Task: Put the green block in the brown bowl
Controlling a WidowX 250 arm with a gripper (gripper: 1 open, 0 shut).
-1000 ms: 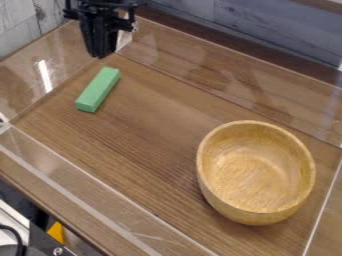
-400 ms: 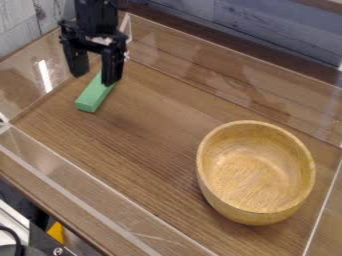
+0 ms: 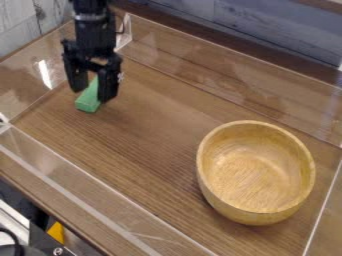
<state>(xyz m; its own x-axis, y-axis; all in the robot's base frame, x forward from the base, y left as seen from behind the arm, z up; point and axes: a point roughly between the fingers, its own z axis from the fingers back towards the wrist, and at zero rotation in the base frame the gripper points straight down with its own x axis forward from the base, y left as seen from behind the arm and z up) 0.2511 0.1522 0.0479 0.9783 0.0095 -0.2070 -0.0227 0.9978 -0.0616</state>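
The green block [image 3: 87,101] lies flat on the wooden table at the left, and only its near end shows below the fingers. My gripper [image 3: 91,84] hangs straight over it, open, with one black finger on each side of the block's far part. I cannot tell whether the fingers touch the block. The brown bowl [image 3: 257,170] stands at the right front of the table, well away from the gripper, its hollow holding nothing.
Clear plastic walls [image 3: 160,215] enclose the wooden table [image 3: 147,140] along the front, left and right. A grey panelled wall runs behind. Black and yellow hardware [image 3: 51,235] sits below the front-left corner.
The gripper has come down and forward from the back-left corner onto the block, and its jaws have opened wide. Block and bowl have not moved.
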